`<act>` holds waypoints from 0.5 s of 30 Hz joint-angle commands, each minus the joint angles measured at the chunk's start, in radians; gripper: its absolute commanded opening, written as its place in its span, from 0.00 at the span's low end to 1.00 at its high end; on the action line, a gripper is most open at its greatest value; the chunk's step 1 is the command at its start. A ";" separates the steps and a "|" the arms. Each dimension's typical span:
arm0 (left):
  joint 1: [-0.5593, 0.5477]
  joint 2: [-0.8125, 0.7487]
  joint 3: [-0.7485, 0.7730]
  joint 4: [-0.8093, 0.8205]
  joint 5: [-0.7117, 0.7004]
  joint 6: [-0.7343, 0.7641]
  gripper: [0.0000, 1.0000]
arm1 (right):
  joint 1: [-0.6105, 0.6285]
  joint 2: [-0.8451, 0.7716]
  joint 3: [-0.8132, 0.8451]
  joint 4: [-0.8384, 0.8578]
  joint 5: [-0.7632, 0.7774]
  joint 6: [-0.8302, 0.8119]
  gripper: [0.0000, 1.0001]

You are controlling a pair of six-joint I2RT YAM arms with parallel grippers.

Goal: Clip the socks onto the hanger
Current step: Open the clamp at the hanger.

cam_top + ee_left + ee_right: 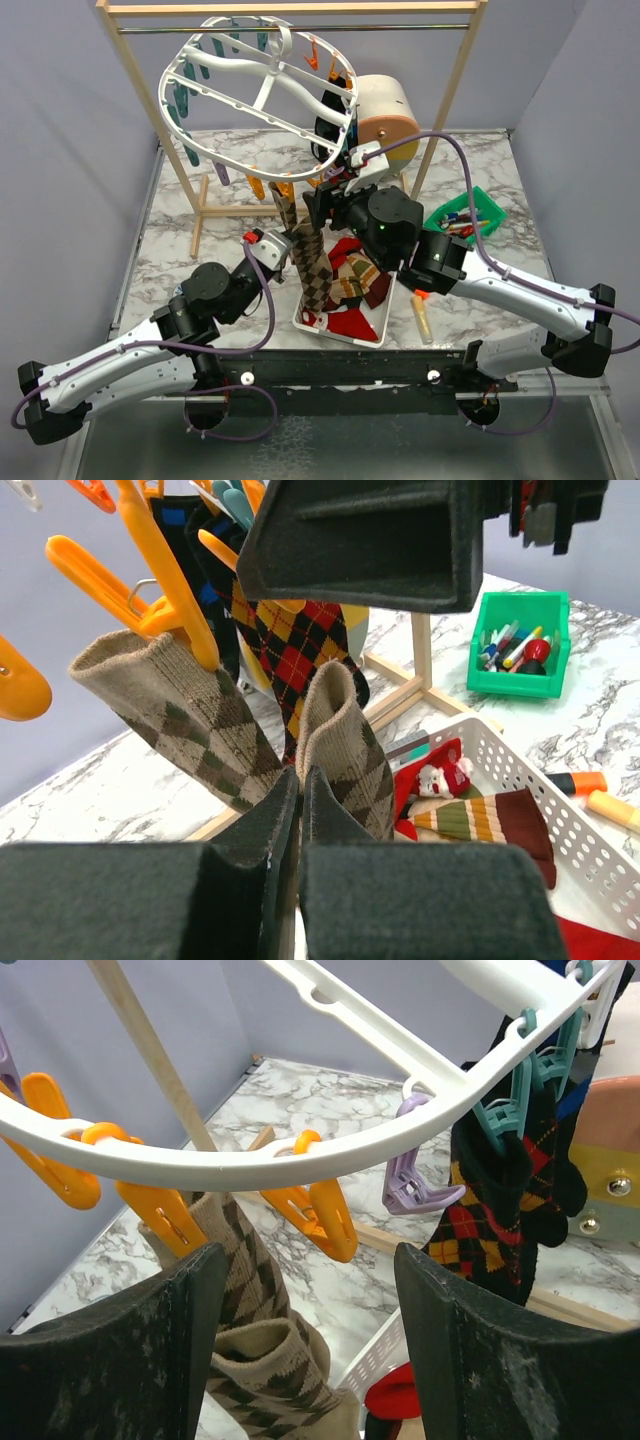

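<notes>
"Where's the tan diamond-patterned sock (200, 715)?"

"Its top end hangs from an orange clip (170, 585) on the white hanger (250, 1165). Lower down, the left hand (300, 785) is pressed together on a second, matching sock, pinching the fabric."

"And the right hand (308, 1270)?"

"Spread wide just under the hanger's rim, gripping nothing, with that sock showing between its fingers."

"Any others?"

"A red-and-black sock (490, 1230) hangs from a teal clip (497, 1110). A heap of socks (355, 290) lies in the white basket (560, 810) on the marble desk (190, 235)."
</notes>
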 commanded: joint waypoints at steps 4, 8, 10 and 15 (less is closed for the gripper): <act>-0.006 -0.033 -0.019 0.012 -0.020 -0.003 0.00 | 0.014 0.050 0.040 0.007 0.065 0.000 0.72; -0.006 -0.038 -0.028 0.018 -0.022 -0.001 0.00 | 0.019 0.062 0.040 0.034 0.086 -0.006 0.72; -0.006 -0.037 -0.030 0.022 -0.021 -0.001 0.00 | 0.022 0.067 0.039 0.051 0.093 -0.007 0.72; -0.006 -0.034 -0.029 0.031 -0.019 0.009 0.00 | 0.025 0.083 0.043 0.090 0.111 -0.018 0.70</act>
